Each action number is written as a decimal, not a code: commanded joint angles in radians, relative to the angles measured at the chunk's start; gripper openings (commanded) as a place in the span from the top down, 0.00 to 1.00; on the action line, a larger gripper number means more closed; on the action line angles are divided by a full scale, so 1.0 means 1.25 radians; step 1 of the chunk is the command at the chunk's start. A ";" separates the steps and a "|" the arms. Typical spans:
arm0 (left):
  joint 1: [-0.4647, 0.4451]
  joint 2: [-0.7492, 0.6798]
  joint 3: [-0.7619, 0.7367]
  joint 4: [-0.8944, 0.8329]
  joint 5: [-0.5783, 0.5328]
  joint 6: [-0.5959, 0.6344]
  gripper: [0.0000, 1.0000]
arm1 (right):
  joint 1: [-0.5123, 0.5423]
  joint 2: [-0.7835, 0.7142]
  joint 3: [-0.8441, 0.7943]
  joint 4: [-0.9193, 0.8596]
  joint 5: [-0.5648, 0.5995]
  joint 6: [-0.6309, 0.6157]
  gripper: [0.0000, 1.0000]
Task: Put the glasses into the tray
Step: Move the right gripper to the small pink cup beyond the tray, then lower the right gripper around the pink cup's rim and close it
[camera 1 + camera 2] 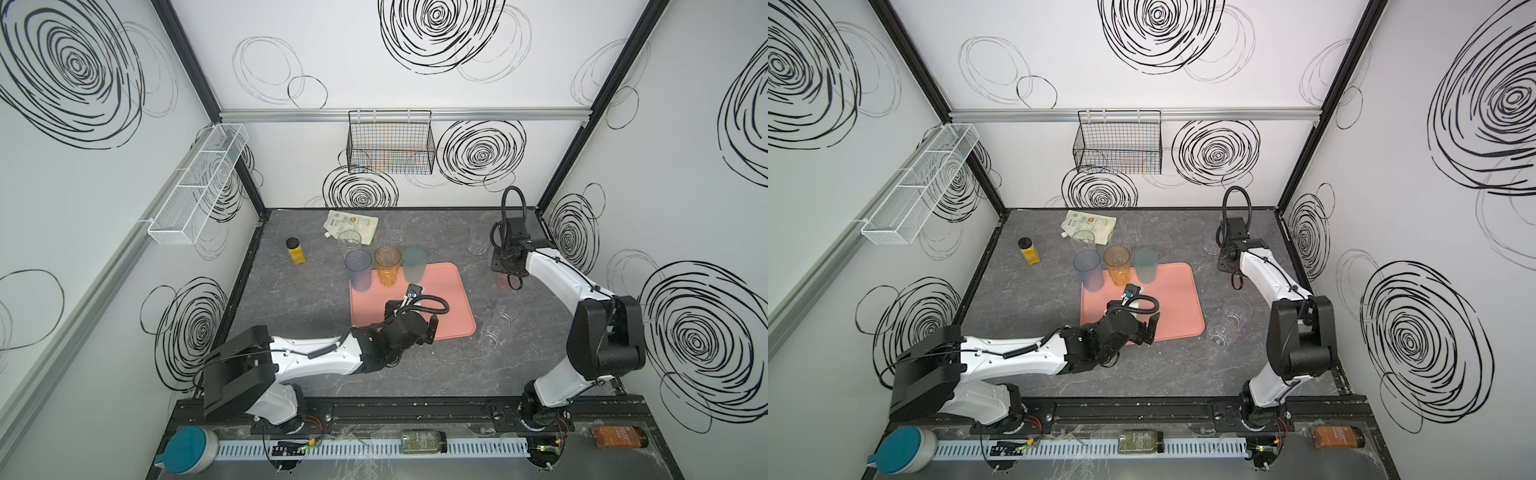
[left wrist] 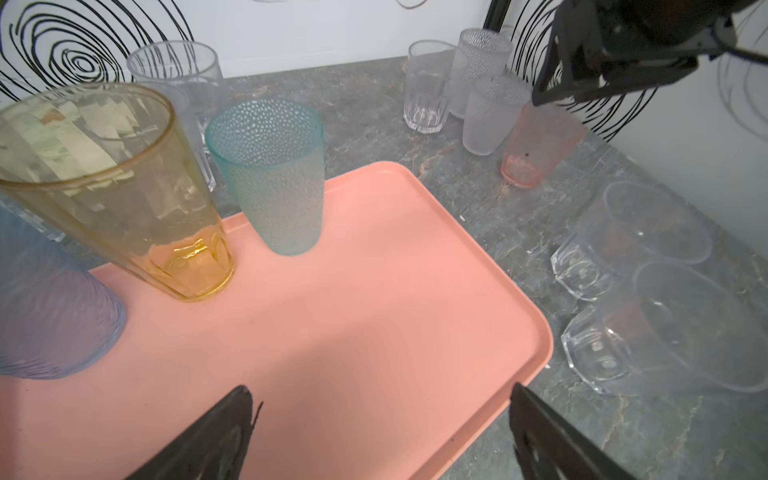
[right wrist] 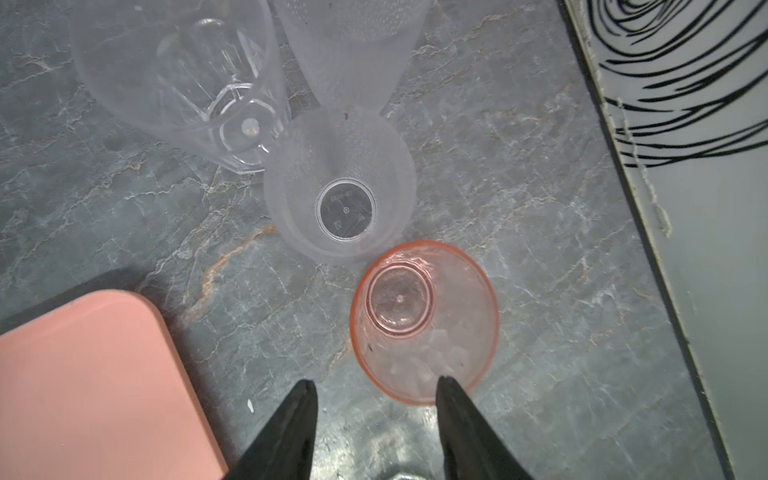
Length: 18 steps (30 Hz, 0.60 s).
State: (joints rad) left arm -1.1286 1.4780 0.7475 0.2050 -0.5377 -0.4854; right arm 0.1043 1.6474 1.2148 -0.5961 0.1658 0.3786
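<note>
Loading is partway done, by my reading. 3 tall glasses stand on the tray [image 1: 449,299] in a row along its far edge: the blue glass [image 1: 359,270] at the far-left corner, then the amber glass [image 1: 387,266], then the teal glass [image 1: 414,264]. The rest stand on the bench [image 1: 299,291]. 2 short clear glasses [image 1: 505,311] are just beside the tray's right edge. The pink glass [image 3: 424,324] stands off the tray's far-right corner, toward the bench's right edge. A frosted glass [image 3: 340,187] is right against it, and more clear ones stand toward the far edge.

I judge the step in hand to be the pick of the pink glass. My right fingers [image 3: 286,428] hang above it, parted about halfway and holding nothing. In the right wrist view 1 tip overlaps the inside of its rim and the other sits outside over bare bench, so they look set to pinch the wall. I cannot tell whether either tip touches.

The next move calls for a straight descent and a close on that wall. Then I would lift clear of the frosted glass and carry across to the bare middle of the tray.

My left fingers [image 2: 216,436] are spread wide and empty over the tray's near part, touching nothing I can see.
</note>
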 commanded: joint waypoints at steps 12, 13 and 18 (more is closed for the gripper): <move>-0.002 0.052 0.022 0.016 0.028 0.005 0.01 | 0.002 0.088 -0.006 0.037 0.030 -0.011 0.68; -0.002 0.052 0.021 0.016 0.027 0.006 0.01 | 0.003 0.090 -0.007 0.038 0.029 -0.012 0.71; 0.001 0.045 0.015 0.015 0.019 0.009 0.01 | 0.014 0.076 -0.010 0.028 0.031 -0.012 0.84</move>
State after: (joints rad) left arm -1.1286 1.5349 0.7490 0.2012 -0.5037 -0.4797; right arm 0.1081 1.7531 1.2095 -0.5591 0.1802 0.3622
